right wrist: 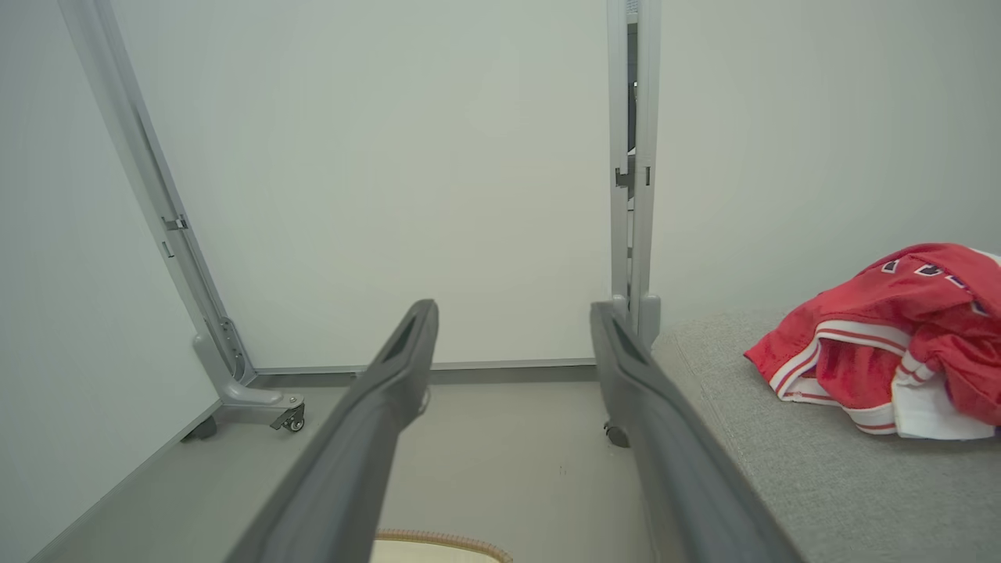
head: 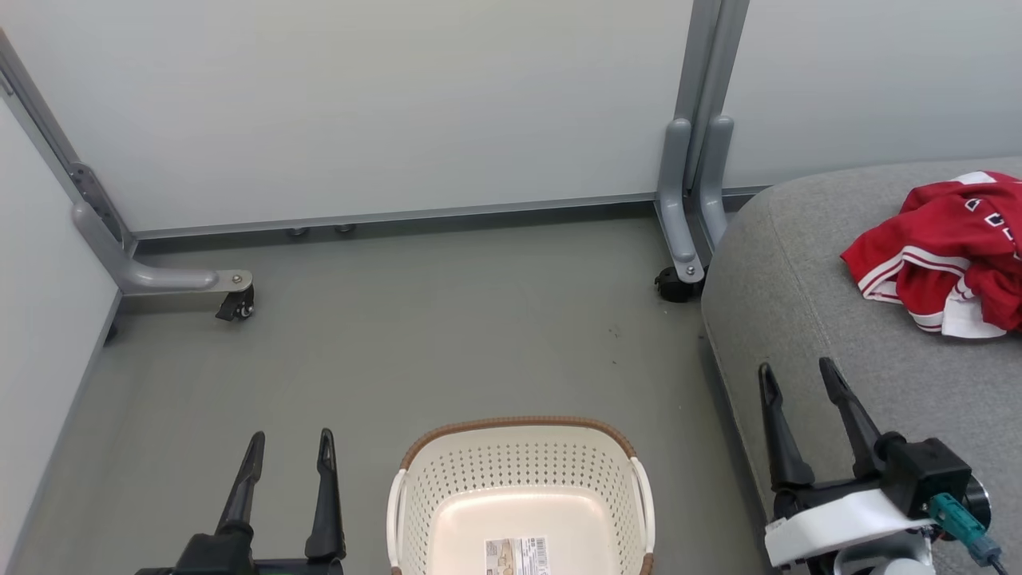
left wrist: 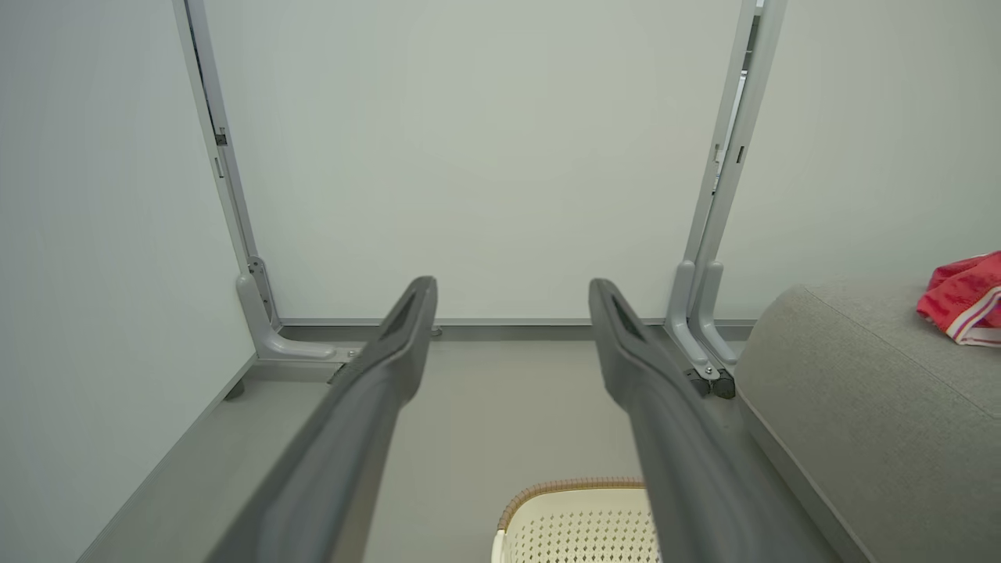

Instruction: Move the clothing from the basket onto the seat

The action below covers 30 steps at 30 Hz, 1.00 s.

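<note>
Red jersey (head: 934, 239) lies on the seat (head: 798, 303), ahead-right of the nearer right claw (head: 797, 367), spread empty like the left claw (head: 291, 436); basket (head: 511, 422) seemingly bare.

left hand (head: 291, 435): spread, empty | right hand (head: 797, 366): spread, empty

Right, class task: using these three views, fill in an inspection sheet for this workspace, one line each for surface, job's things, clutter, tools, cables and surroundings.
Surface: grey floor; light-grey seat at the right.
Job's things: red jersey lies crumpled on the seat; cream basket stands on the floor between the tools, holding just its label.
Clutter: nothing seen.
Tools: left tool open, holding nothing; right tool open, holding nothing, near the seat's edge.
Cables: green-plugged cable at the right wrist.
Surroundings: pale partition panels on grey castor feet.
</note>
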Available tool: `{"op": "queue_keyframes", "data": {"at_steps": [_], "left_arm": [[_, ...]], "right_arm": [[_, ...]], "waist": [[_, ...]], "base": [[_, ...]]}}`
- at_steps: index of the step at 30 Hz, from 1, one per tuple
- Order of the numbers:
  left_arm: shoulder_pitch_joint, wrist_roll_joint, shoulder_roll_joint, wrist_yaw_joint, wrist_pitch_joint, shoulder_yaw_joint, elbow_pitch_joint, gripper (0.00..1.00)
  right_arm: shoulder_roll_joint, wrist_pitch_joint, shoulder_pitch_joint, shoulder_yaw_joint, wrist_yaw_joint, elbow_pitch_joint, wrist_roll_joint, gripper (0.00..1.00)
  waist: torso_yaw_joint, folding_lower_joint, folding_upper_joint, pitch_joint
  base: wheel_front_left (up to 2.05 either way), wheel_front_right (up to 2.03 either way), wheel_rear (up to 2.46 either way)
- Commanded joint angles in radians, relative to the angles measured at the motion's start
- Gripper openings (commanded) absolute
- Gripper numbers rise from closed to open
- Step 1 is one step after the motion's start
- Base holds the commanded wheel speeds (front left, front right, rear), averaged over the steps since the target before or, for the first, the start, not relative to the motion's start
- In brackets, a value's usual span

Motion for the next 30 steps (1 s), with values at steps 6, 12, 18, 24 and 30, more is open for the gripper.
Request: {"op": "queue_keyframes", "data": {"at_steps": [6,12,18,24,30], "left_arm": [[0.024,0.020,0.000,0.006,0.000,-0.014,0.004,1.00],[0.017,0.025,0.000,0.011,0.000,-0.018,0.008,1.00],[0.010,0.036,-0.001,0.011,0.000,-0.021,0.015,0.00],[0.005,-0.039,0.002,0.008,0.012,-0.018,0.042,0.00],[-0.019,-0.166,0.010,-0.002,0.036,-0.006,0.057,0.00]], "right_arm": [[-0.009,-0.003,0.033,0.025,-0.001,0.004,-0.004,1.00],[-0.011,-0.003,0.033,0.036,-0.001,0.011,-0.012,1.00],[-0.009,0.000,0.023,0.042,0.000,0.017,-0.011,0.00],[-0.010,0.014,0.028,0.038,0.000,0.045,0.061,0.00],[-0.015,0.039,0.010,0.029,0.000,0.058,0.185,0.00]], "waist": [[-0.004,0.0001,0.0000,-0.013],[-0.008,0.0001,0.0000,-0.019],[-0.011,0.0001,0.0000,-0.019],[-0.011,0.0001,0.0000,-0.017],[-0.011,0.0001,0.0000,-0.013]], "base": [[0.00,0.00,0.00],[0.00,0.00,0.00],[0.00,0.00,0.00],[0.00,0.00,0.00],[0.00,0.00,0.00]]}}
